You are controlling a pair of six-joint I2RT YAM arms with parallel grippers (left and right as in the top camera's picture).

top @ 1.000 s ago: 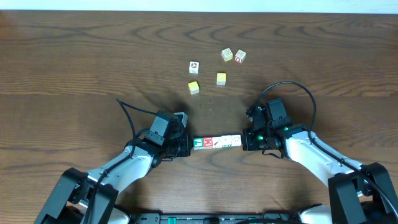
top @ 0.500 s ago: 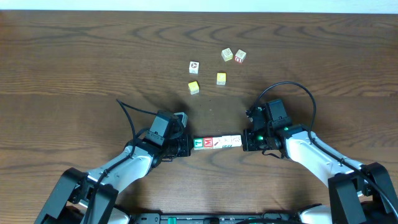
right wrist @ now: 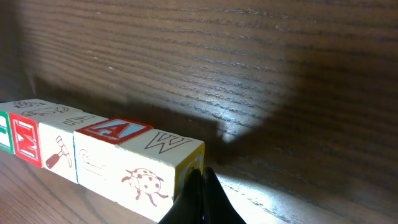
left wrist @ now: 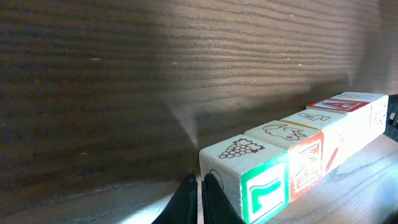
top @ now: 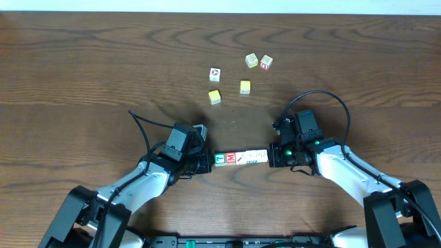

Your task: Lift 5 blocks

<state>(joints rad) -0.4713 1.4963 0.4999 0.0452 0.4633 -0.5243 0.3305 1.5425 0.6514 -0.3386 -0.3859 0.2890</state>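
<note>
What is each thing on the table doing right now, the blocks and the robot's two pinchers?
Row of five blocks: lined up end to end, squeezed between both grippers.
Left gripper: shut, tip pressing the row's green end.
Right gripper: shut, tip pressing the row's other end.
Five loose cubes: scattered farther back, untouched.

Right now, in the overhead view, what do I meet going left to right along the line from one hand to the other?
left hand → green-faced block → red-faced block → three whitish blocks → right hand
</note>
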